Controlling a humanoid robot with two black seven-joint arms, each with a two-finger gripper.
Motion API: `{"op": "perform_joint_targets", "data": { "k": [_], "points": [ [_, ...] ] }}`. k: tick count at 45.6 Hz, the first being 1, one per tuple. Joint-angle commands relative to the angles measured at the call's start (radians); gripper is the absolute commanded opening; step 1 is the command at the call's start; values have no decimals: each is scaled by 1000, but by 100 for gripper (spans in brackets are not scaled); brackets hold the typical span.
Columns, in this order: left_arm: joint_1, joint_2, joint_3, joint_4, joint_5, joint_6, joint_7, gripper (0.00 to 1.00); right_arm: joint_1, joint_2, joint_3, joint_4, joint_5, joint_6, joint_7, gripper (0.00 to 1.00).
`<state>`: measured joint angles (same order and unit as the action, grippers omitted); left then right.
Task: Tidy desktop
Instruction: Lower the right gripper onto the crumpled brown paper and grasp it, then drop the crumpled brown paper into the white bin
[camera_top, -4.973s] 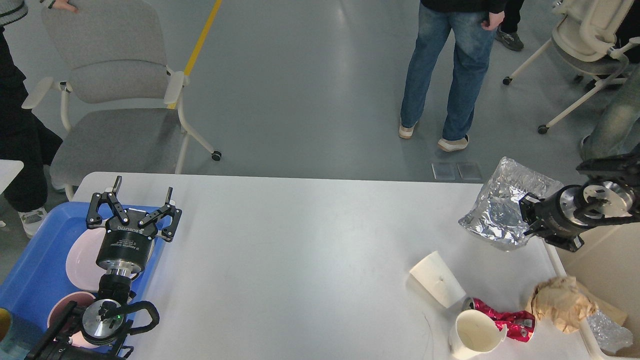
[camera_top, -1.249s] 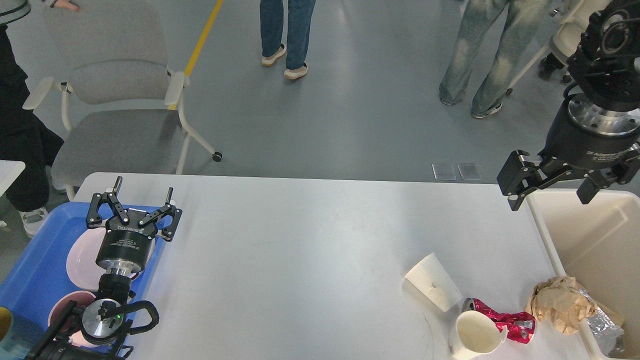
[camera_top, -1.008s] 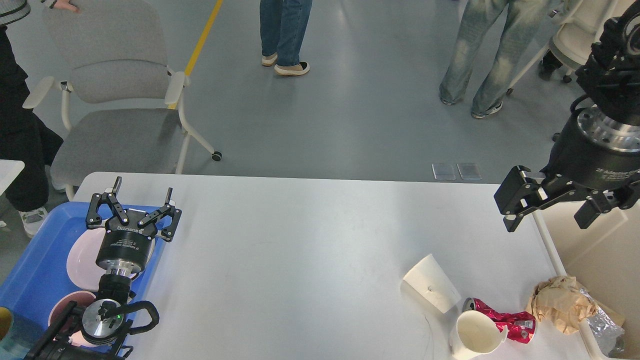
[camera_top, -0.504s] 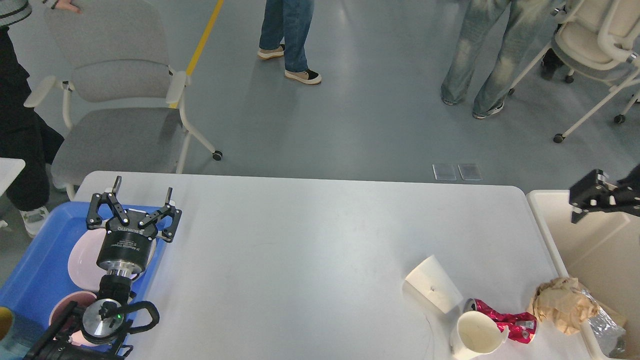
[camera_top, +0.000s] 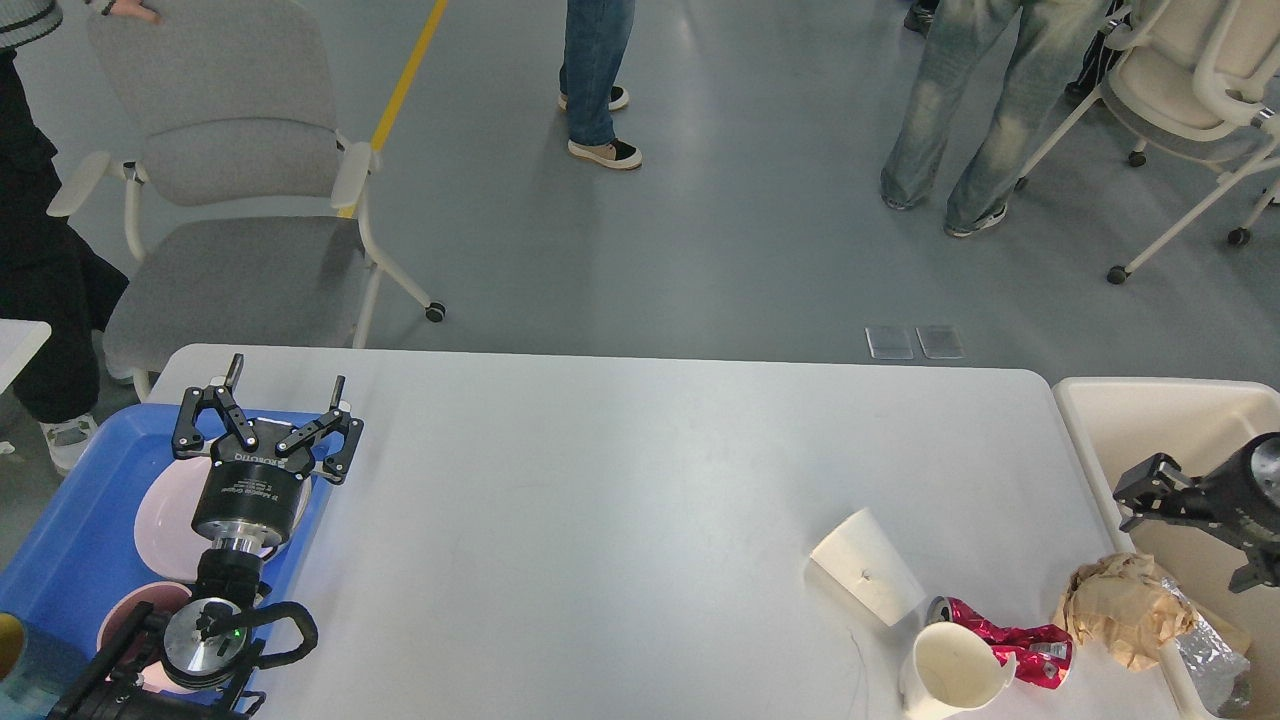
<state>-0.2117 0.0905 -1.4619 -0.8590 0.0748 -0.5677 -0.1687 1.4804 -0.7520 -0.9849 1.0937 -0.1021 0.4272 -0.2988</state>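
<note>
The white surface filled the middle of the view, with two paper cups and a crushed red can near its right front corner. The left gripper hovered empty over the blue tray, fingers spread. The right gripper hung over the cream bin, apparently spread and holding nothing.

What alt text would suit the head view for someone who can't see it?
A white desktop holds litter at its right end: two paper cups, a red can and crumpled paper. An open left gripper hangs over a blue tray.
</note>
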Motion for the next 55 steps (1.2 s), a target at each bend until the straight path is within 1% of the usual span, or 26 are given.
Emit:
{"op": "perform_joint_targets", "data": {
  "k": [1, 5, 11, 18, 22, 29, 34, 39, 41, 44, 46, 48, 50, 53, 55],
  "points": [
    [0, 0, 0, 0, 0, 0, 0, 96, -138, 85, 35, -141, 10, -22, 1, 100],
    [0, 0, 0, 0, -1, 0, 0, 96, -176, 112, 57, -160, 12, -24, 1, 100],
    [0, 0, 0, 0, -1, 0, 0, 96, -222, 112, 78, -169, 15, -41, 1, 100],
    [0, 0, 0, 0, 0, 0, 0, 96, -331, 121, 123, -235, 15, -88, 3, 100],
    [0, 0, 0, 0, -1, 0, 0, 96, -380, 144, 137, -276, 15, -91, 3, 100],
    [0, 0, 0, 0, -1, 0, 0, 96, -391, 155, 144, -281, 16, -96, 4, 100],
    [0, 0, 0, 0, 0, 0, 0, 96, -397, 166, 184, -281, 18, -94, 4, 100],
    [0, 0, 0, 0, -1, 0, 0, 96, -410, 166, 218, -284, 65, -96, 4, 100],
    [0, 0, 0, 0, -1, 0, 0, 96, -413, 166, 219, -285, 88, -96, 4, 95],
    [0, 0, 0, 0, 0, -1, 0, 96, -414, 166, 219, -285, 113, -96, 4, 81],
    [0, 0, 0, 0, -1, 0, 0, 96, -417, 166, 219, -285, 117, -96, 4, 69],
    [0, 0, 0, 0, -1, 0, 0, 96, -422, 166, 219, -285, 117, -96, 4, 54],
    [0, 0, 0, 0, -1, -1, 0, 96, -428, 166, 219, -285, 117, -99, 4, 42],
    [0, 0, 0, 0, 0, 0, 0, 96, -431, 166, 219, -287, 117, -131, 4, 29],
    [0, 0, 0, 0, 0, 0, 0, 96, -442, 166, 219, -288, 119, -166, 4, 24]
  ]
}}
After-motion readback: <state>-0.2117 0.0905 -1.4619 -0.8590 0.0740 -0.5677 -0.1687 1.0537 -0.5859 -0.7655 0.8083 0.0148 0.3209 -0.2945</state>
